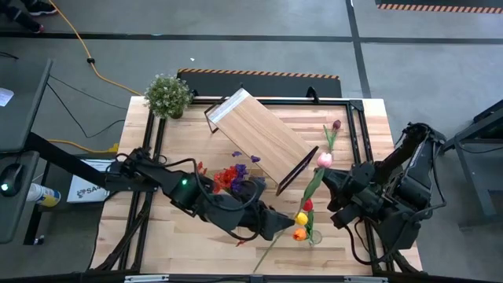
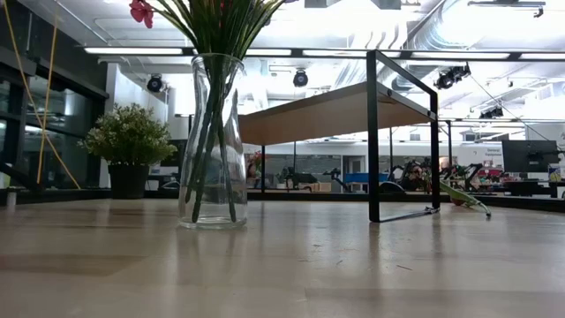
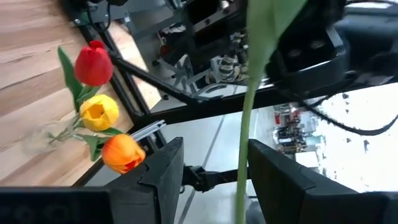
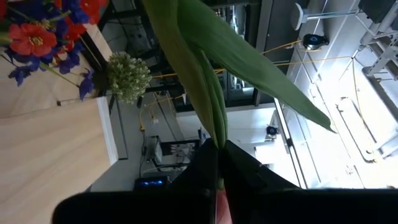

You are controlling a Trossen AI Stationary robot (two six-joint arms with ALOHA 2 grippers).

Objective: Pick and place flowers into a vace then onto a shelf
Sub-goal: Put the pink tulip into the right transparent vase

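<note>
My right gripper (image 1: 328, 179) is shut on a pink tulip (image 1: 324, 159) held above the table's right half. Its long green stem (image 1: 271, 248) slants toward the near edge and passes between the open fingers of my left gripper (image 1: 284, 226) without showing any touch (image 3: 244, 143). Just beside it, red, yellow and orange tulips (image 3: 99, 112) stand in a small clear vase (image 1: 312, 234). Red and purple sprays (image 1: 232, 177) stand by the shelf (image 1: 259, 137). In the low view a tall glass vase (image 2: 212, 141) with green stems stands on the table. My right gripper pinches the pink tulip's stem (image 4: 214, 140) between its two shut fingers (image 4: 202, 171), close under the blossom, where the long leaves spread. The fingers lie roughly level and cross the stem. The tulip is lifted clear, and its stem slants away below the hold.
The shelf stands slantwise across the table's far middle on black frame legs (image 2: 372, 132). A bushy potted plant (image 1: 167, 94) is at the far left corner. A dark maroon tulip (image 1: 334, 130) lies on the table to the right of the shelf.
</note>
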